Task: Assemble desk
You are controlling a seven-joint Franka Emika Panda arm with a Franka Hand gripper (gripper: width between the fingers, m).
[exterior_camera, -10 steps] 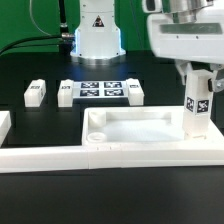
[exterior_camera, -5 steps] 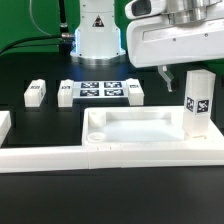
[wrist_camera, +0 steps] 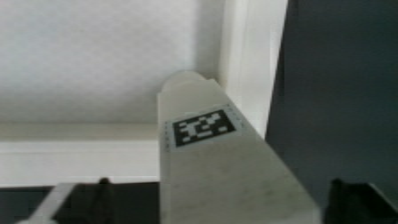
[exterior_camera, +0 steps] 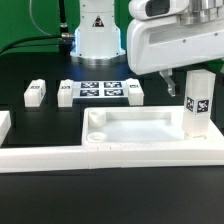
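- where does the desk stand?
- the tabletop (exterior_camera: 140, 126) lies rim-up on the black table (exterior_camera: 150, 195), its front edge against the white rail (exterior_camera: 60, 158). one standing leg (exterior_camera: 197, 103) rises upright in its corner on the exterior view's right.
- and the gripper (exterior_camera: 183, 80)?
- jaws spread either side of that leg, gaps showing, gripping nothing.
- the rest?
- three loose legs (exterior_camera: 35, 93) (exterior_camera: 66, 93) (exterior_camera: 135, 92) lie behind the tabletop, two flanking the marker board (exterior_camera: 100, 90).
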